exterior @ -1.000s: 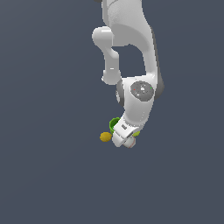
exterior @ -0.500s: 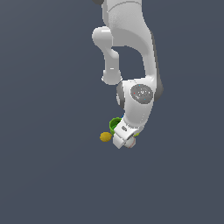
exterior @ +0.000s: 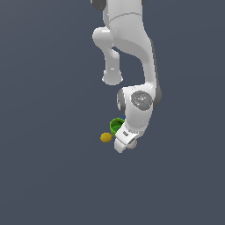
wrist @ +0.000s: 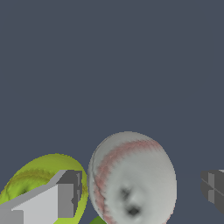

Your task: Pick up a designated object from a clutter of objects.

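Observation:
In the wrist view the white baseball (wrist: pixel 133 179) with red stitching lies between my gripper's (wrist: pixel 141 190) two fingers. The gripper is open, with a small gap between the ball and each finger. The yellow-green tennis ball (wrist: pixel 30 181) lies just beside the baseball, partly behind one finger (wrist: pixel 61 197). In the exterior view my gripper (exterior: pixel 124 146) is low over the clutter and hides the tennis ball and part of the baseball. The green cup (exterior: pixel 116 125) shows behind the hand. The orange-yellow lemon-like object (exterior: pixel 106 137) lies apart, towards the exterior view's left.
A sliver of green (wrist: pixel 98 220) shows under the baseball in the wrist view. The floor (exterior: pixel 48 176) is a plain dark grey surface. The white arm (exterior: pixel 132 57) rises above the clutter.

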`<state>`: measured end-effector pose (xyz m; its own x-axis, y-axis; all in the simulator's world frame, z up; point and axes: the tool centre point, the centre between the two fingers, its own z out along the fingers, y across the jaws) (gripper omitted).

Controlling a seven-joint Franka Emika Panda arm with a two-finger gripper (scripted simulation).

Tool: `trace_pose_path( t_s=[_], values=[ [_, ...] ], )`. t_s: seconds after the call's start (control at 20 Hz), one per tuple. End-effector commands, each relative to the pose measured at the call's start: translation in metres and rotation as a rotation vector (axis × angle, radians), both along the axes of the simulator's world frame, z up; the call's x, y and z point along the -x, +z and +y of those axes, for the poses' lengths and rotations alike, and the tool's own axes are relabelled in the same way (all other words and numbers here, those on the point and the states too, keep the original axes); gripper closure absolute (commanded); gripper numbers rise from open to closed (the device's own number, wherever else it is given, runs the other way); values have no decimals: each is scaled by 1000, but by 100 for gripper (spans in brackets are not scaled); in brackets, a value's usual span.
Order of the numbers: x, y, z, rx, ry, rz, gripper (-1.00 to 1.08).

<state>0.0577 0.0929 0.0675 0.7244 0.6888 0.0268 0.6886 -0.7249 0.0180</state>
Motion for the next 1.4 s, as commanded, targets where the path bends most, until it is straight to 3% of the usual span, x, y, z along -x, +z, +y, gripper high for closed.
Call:
trace_pose_path(
  t_s=[0.0,0.05,0.1,0.55,0.6,1.0,1.35],
  values=[
    [10,-20,-3,5,-1,32,-92],
    [10,-20,-3,5,-1,32,-92],
    [10,-20,-3,5,-1,32,108],
    [10,-20,-3,5,-1,32,108],
    [-1,-2,2,0,4,-2,108],
    [2,15,5,0,4,-1,108],
    [11,59,12,1,3,3,108]
  ],
)
